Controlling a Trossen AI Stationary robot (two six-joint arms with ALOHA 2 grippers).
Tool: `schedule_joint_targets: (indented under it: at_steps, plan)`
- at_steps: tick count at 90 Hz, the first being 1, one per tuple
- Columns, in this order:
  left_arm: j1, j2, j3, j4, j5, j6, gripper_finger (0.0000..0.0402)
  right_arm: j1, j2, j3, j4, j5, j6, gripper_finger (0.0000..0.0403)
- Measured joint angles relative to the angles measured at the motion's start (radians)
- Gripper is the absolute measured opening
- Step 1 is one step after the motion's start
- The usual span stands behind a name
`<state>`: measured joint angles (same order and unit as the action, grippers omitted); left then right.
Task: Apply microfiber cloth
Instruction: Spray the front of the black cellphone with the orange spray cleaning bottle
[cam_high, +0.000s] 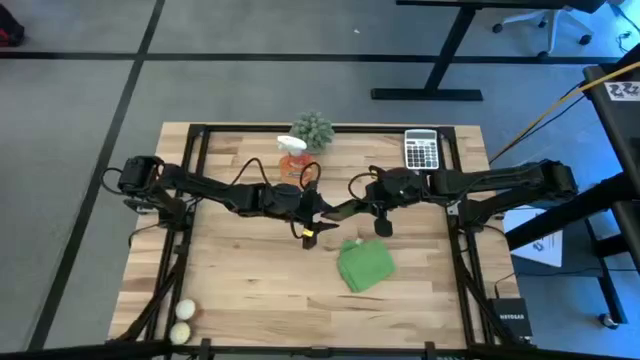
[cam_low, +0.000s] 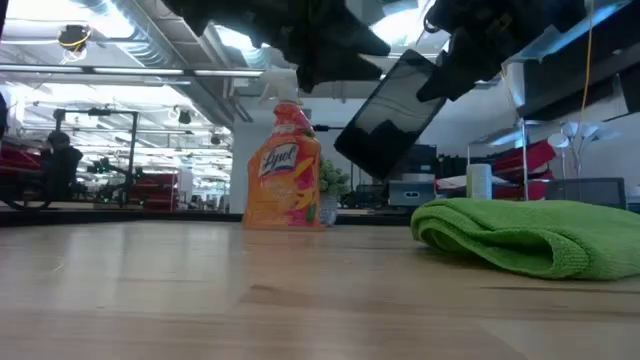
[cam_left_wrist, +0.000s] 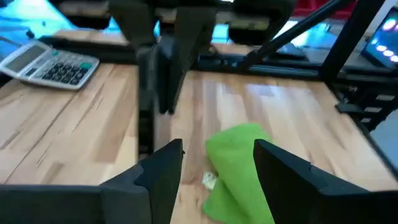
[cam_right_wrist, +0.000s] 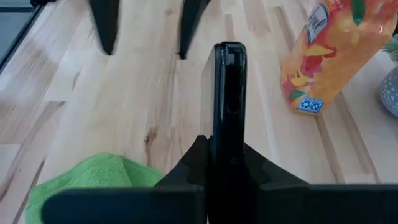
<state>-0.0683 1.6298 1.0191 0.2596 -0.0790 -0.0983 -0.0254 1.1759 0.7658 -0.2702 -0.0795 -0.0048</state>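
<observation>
Your left gripper (cam_high: 313, 222) hangs over the table's (cam_high: 240, 280) middle with its fingers (cam_left_wrist: 163, 169) spread and nothing between them. Just beside it, your right gripper (cam_high: 352, 207) is clamped on a black phone (cam_right_wrist: 228, 93), held edge-on above the wood. The cloth (cam_high: 365, 265) lies crumpled on the table below both, untouched. The spray bottle (cam_high: 292, 156) stands behind.

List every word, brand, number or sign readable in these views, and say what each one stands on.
"Lysol": on the label of the orange spray bottle, seen in the low view.
Calculator: key markings too small to read.
Blue square tag low on the spray bottle, right wrist view: pattern only, no readable text.
Small black box beside the table: white lettering reads "NETGEAR".
</observation>
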Motion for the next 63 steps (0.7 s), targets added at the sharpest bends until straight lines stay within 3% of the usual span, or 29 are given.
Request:
schedule_joint_targets:
  at_steps: [34,63]
  plan:
    - [0.004,-0.03,-0.001,-0.034,0.028,0.022,0.0173,0.0,0.0,0.002,-0.027,-0.001,0.022,0.0012]
    - [0.019,-0.03,-0.002,-0.093,-0.018,0.009,0.0172,0.0,0.002,0.046,0.003,-0.039,0.022,0.0012]
